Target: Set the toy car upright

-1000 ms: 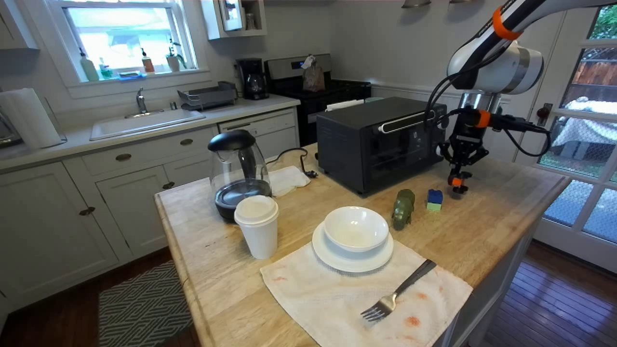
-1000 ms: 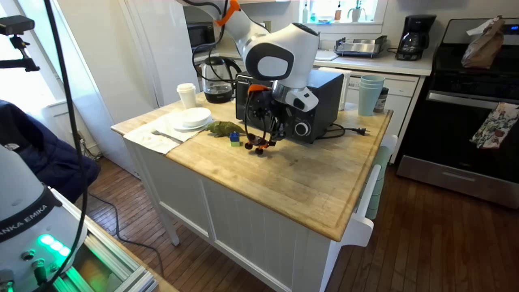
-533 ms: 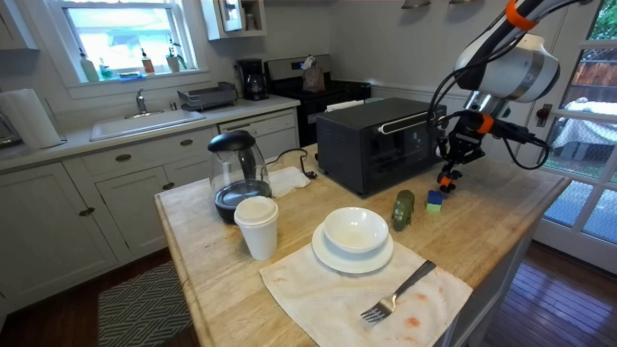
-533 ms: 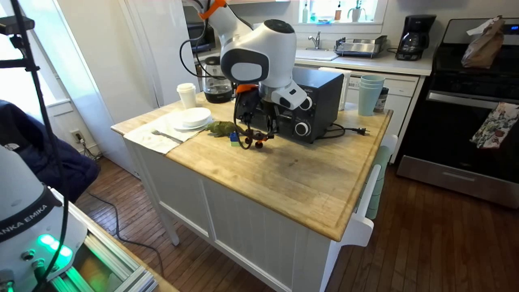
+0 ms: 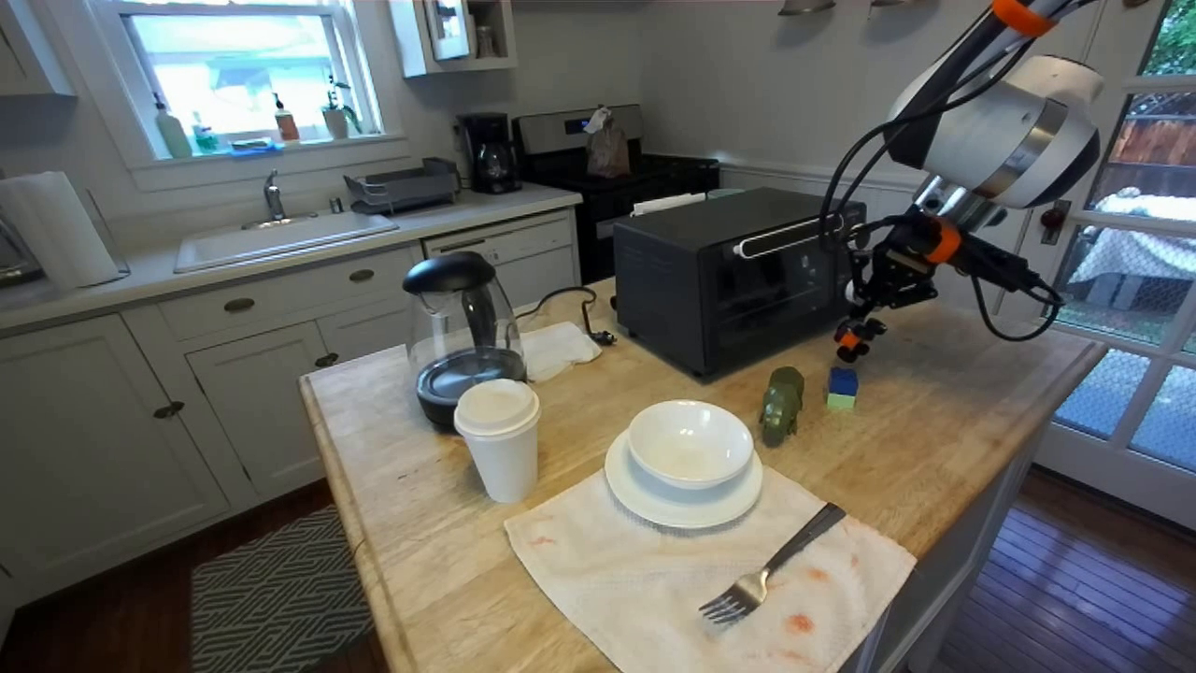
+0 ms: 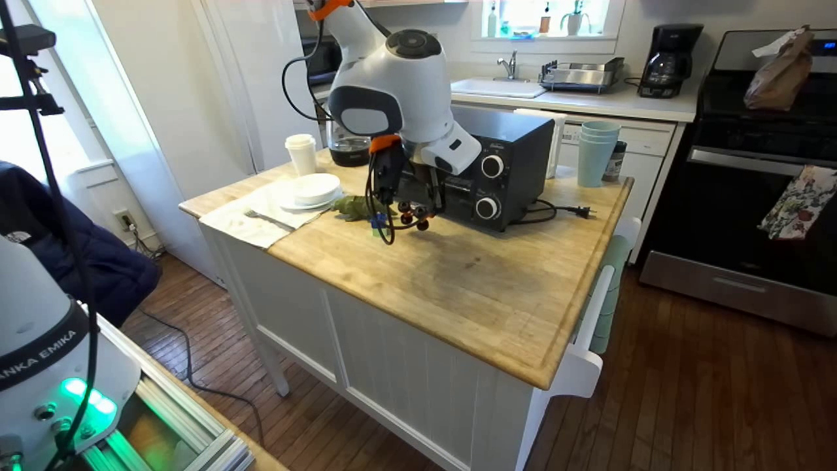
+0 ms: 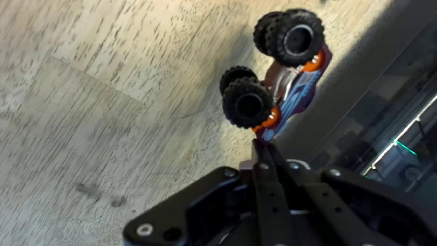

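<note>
Tabletop [image 6: 471, 294] below, hand [image 7: 264, 145] pinches toy car [image 7: 288, 87]; robot base [image 6: 46, 379] reads "ANKA EMIKA".

That toy car [image 7: 297, 93], blue, purple and orange with chunky black wheels, hangs tilted over the table [image 5: 934, 425], pinched at one end.

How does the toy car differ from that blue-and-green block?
The toy car has chunky black wheels; the block is boxy, with no wheels showing. The toy car shows orange, blue and purple; the block is blue above, green below. The gripper pinches the toy car at one end, while the block rests on the tabletop. Both look small beside the toaster oven.
</note>
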Motion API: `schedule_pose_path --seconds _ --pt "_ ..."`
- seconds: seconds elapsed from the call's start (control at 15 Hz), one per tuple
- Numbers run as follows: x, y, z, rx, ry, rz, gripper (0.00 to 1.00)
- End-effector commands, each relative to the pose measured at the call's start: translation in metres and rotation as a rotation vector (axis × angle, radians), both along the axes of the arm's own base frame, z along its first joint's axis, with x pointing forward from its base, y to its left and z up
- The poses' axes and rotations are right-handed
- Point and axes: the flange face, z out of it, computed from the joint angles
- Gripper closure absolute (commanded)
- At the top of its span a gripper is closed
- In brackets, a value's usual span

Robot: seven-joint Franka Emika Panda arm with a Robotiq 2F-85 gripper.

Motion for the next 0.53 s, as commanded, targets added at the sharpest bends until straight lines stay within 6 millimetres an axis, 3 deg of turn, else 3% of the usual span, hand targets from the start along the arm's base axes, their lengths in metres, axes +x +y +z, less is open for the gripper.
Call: schedule_pose_path --seconds 0.0,0.47 --pt "-0.0079 0.0045 0.0071 -0.038 -0.074 -0.025 1.0" --pt "-0.0042 0.0069 0.012 -0.104 -0.2 -0.05 1.0"
